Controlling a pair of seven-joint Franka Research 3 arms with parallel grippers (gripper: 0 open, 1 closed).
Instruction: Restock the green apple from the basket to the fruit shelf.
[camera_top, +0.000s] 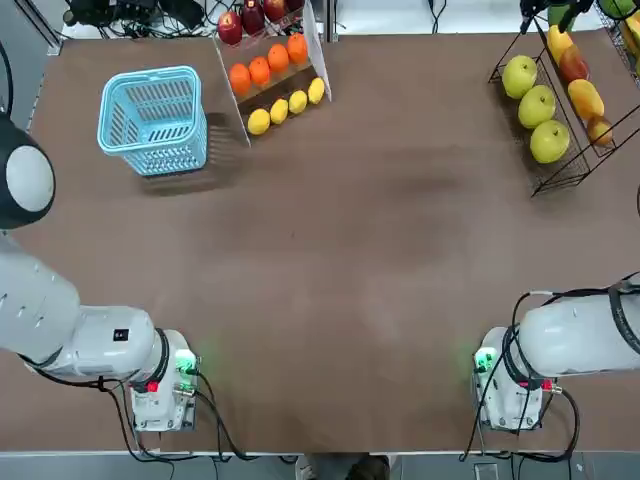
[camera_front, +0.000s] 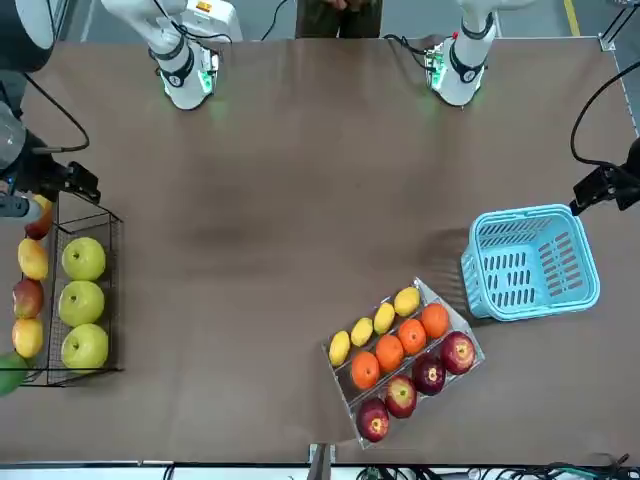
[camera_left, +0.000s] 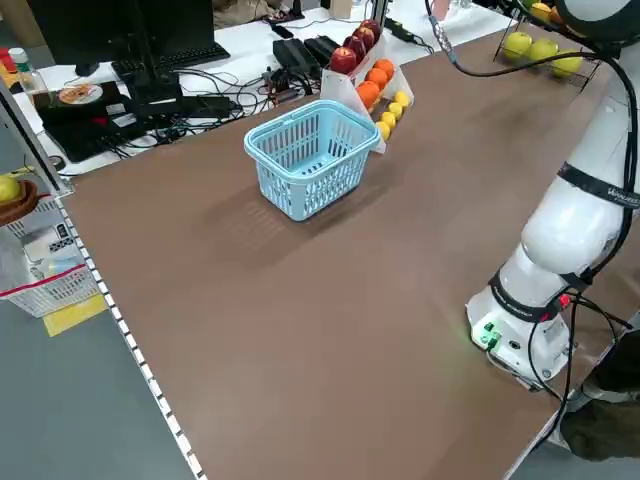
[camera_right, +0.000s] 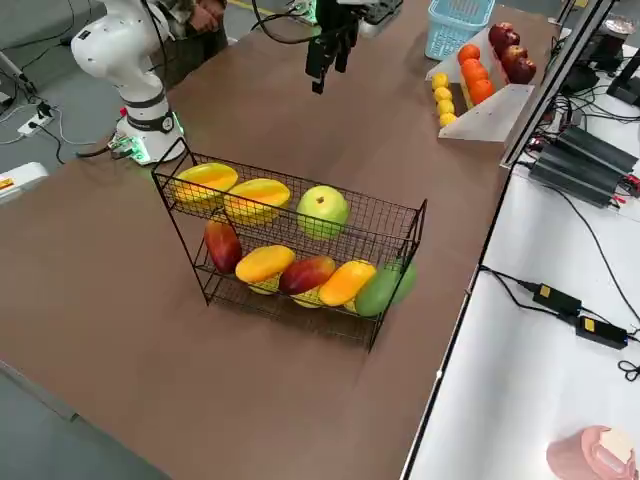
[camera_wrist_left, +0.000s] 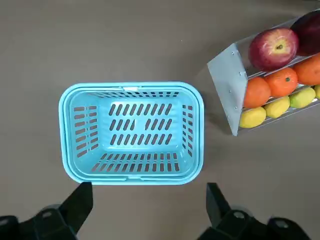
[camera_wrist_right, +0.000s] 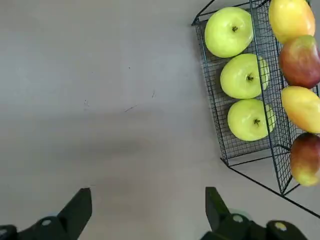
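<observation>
Above the desk (camera_top: 330, 260), near the basket's (camera_wrist_left: 131, 134) robot-facing side, your left claw (camera_wrist_left: 149, 186) stands wide, its two fingers well apart. Your right claw (camera_wrist_right: 149, 190) is also spread wide, over the desk near the black wire fruit shelf (camera_wrist_right: 235, 115), its fingers pointing down in the right side view.

The light blue basket's lattice floor shows clearly in your left wrist view. Just beside it, the white tiered stand (camera_wrist_left: 230, 82) carries red apples (camera_wrist_left: 273, 49), oranges (camera_wrist_left: 282, 82) and lemons (camera_wrist_left: 253, 117).

Across on the fruit shelf, you've got three yellow-green apples (camera_wrist_right: 247, 76) in a row on one tier, with mangoes (camera_wrist_right: 302, 108) on the other. You can't tell from these views which of them, if any, is the task's green apple.

Your left arm (camera_top: 105, 340) reaches in from the top view's left edge, your right arm (camera_top: 590, 335) from its right. A dark square label (camera_top: 121, 335) sits on the left arm (too small for you to read), and the adapter labels (camera_right: 545, 292) on the white side table (camera_right: 520, 400) are no more legible. A person (camera_front: 340, 18) stands at the robot's side.
</observation>
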